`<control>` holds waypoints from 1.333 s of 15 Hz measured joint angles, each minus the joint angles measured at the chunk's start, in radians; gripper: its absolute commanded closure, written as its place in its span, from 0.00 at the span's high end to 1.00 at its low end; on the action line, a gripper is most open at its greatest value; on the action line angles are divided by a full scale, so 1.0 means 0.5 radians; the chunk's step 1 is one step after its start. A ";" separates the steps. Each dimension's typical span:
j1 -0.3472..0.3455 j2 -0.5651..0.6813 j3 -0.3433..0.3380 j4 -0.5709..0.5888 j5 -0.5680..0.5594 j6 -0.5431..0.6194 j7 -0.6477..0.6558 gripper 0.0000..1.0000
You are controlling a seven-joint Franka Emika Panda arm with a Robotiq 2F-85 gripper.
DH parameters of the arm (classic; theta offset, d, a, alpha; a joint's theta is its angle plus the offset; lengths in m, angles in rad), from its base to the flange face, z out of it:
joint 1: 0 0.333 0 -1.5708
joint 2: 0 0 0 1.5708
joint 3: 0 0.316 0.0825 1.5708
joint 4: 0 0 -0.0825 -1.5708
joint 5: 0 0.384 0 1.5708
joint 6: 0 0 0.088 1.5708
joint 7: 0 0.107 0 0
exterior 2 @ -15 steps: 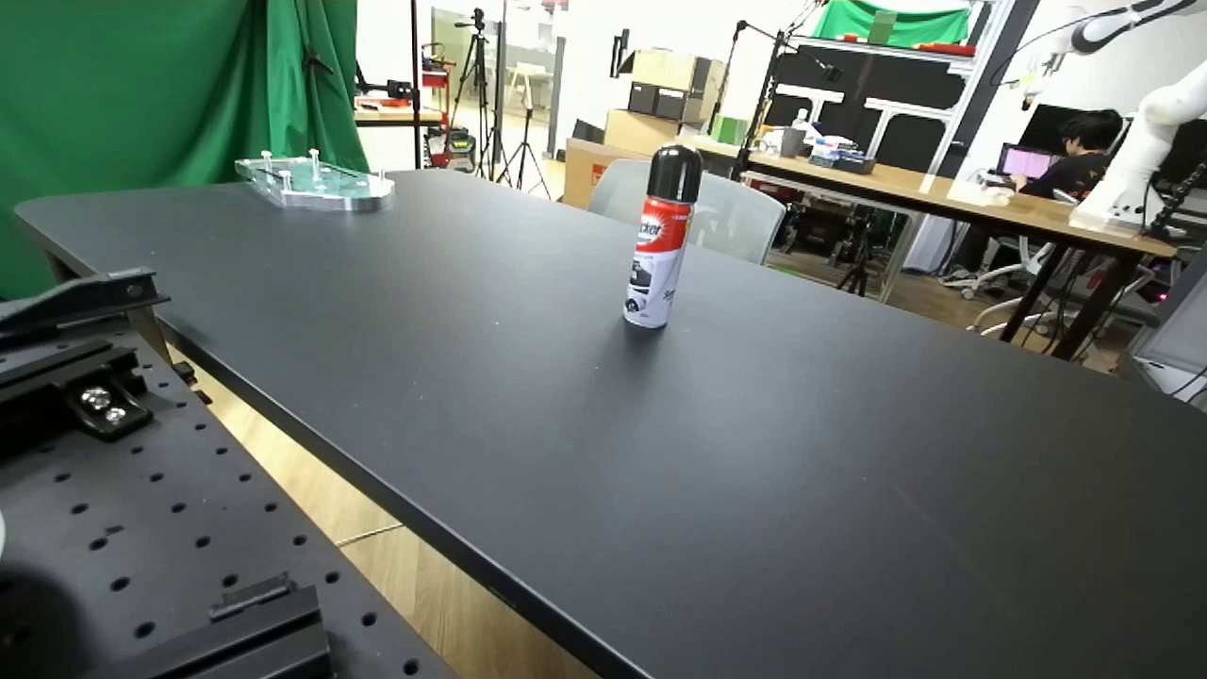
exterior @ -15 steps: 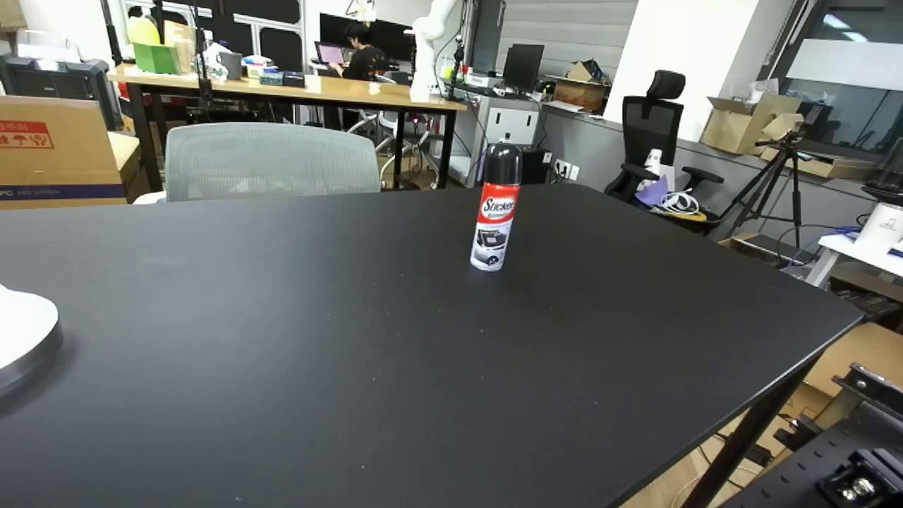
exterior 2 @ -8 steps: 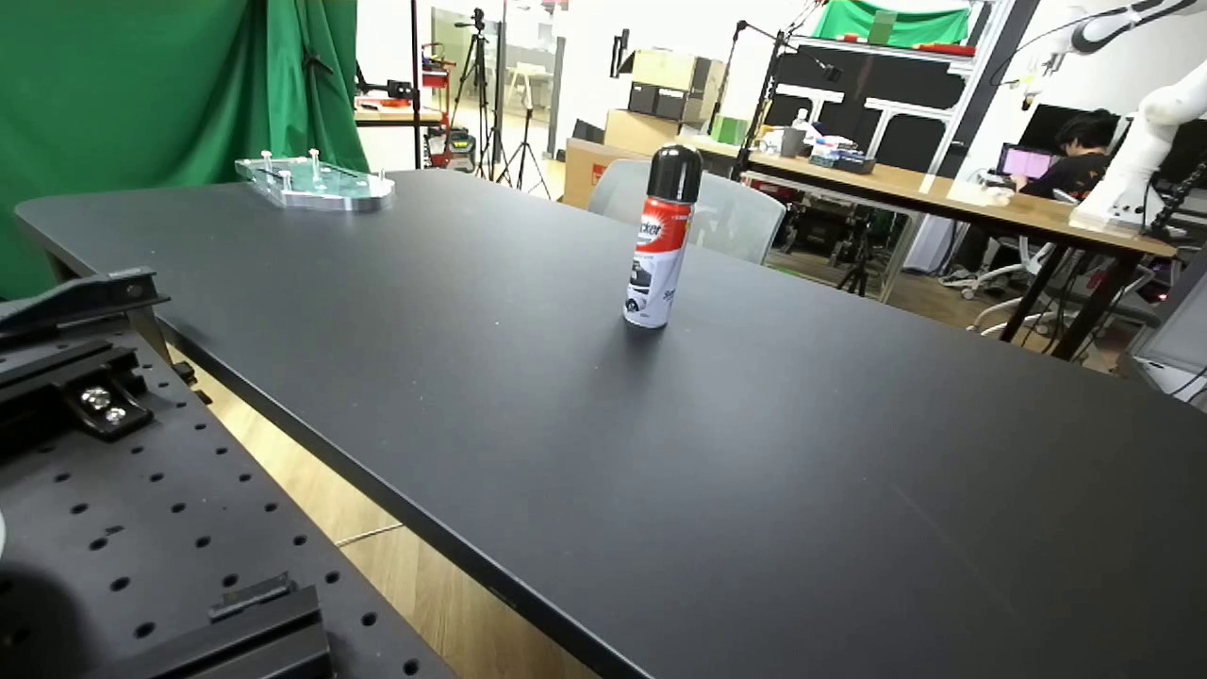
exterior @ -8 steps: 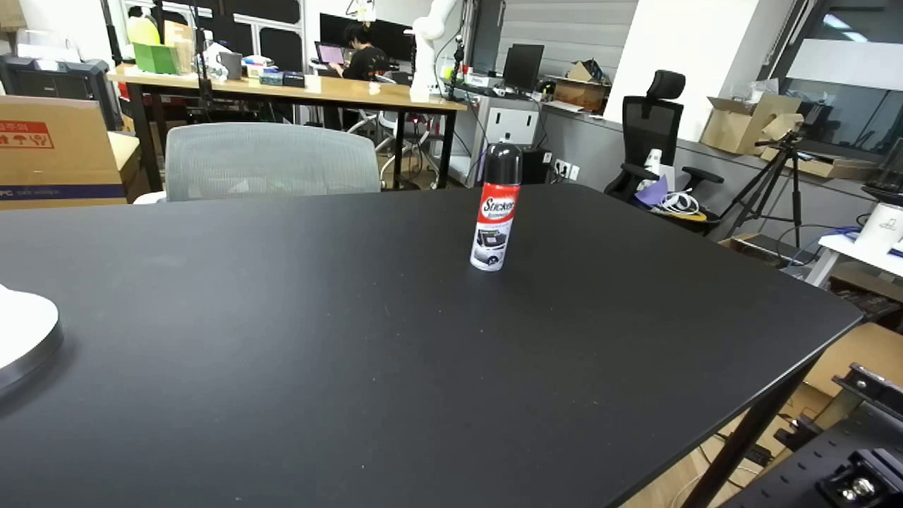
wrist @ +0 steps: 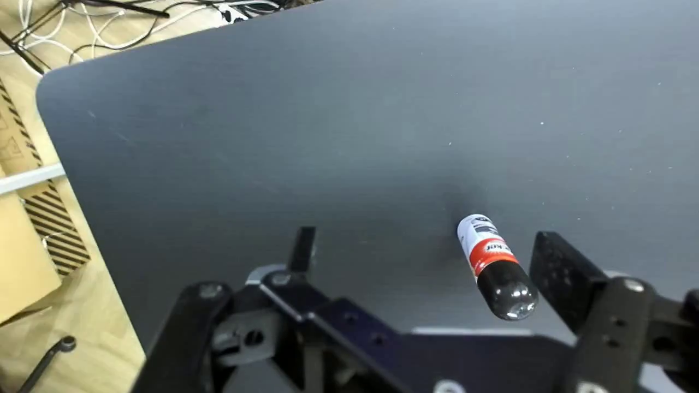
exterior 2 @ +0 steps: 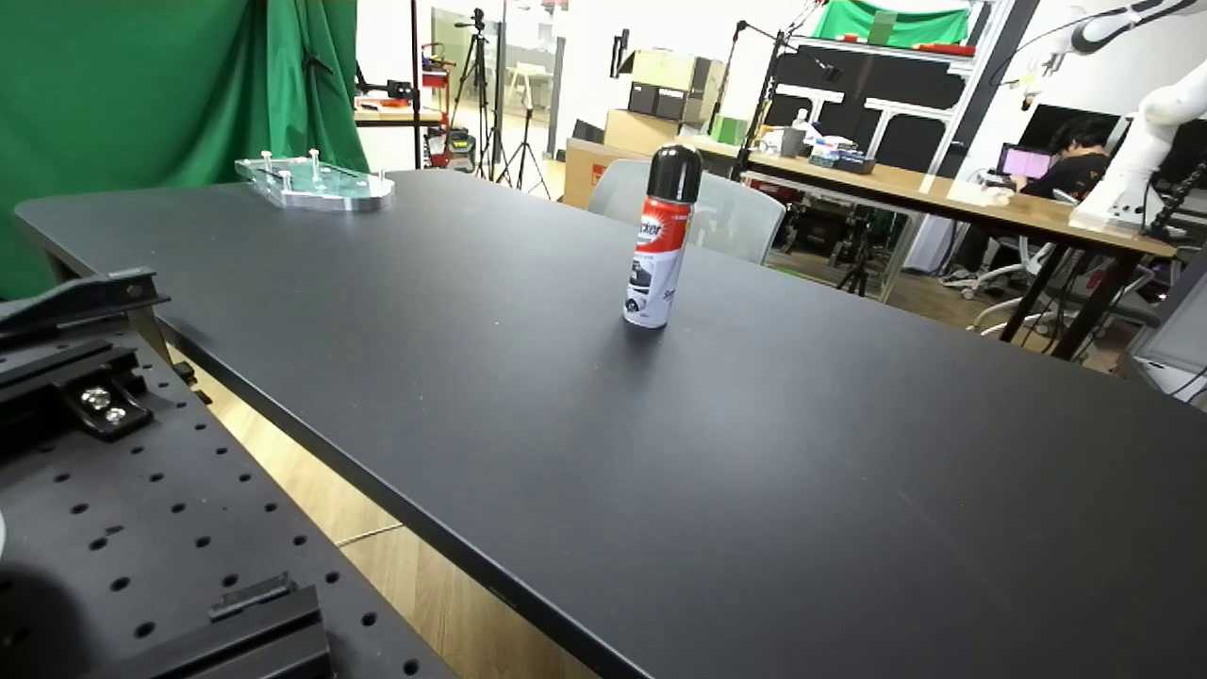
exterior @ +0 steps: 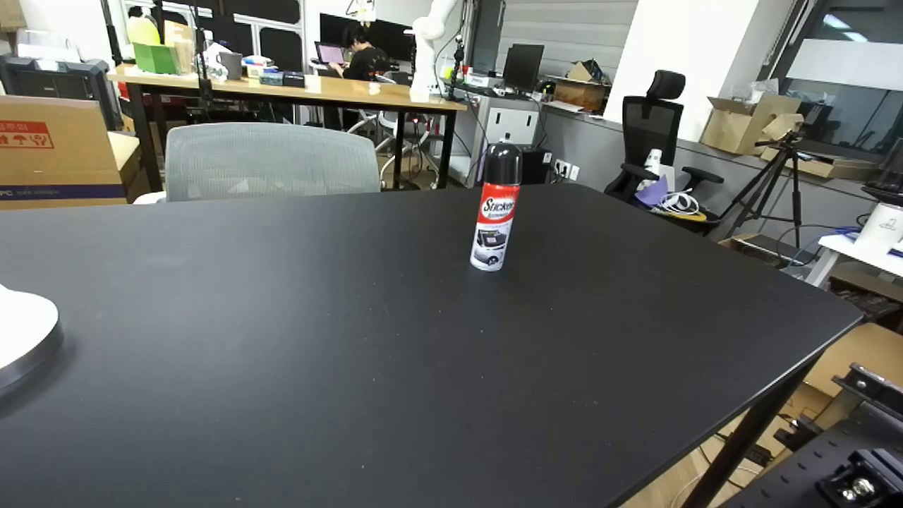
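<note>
1. Although cropped at left, the black table (exterior: 268, 317) dominates an exterior view.
2. Above it hangs the Robotiq gripper (wrist: 431, 262), fingers (wrist: 558, 270) spread wide apart.
3. The black-capped aerosol can (exterior: 494, 215) stands upright toward the table's far edge.
4. Its red band (exterior: 499, 203) reads "Sticker", smaller print blurred.

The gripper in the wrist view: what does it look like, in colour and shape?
The gripper is mostly black, jointed and angular, with silvery screws and a grey metal part. Its dark fingertips are flat and blocky. I see no cable or lettering on it.
</note>
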 measured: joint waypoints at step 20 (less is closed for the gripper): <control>0.157 0.876 0.087 0.029 0.038 0.944 -0.001 1.00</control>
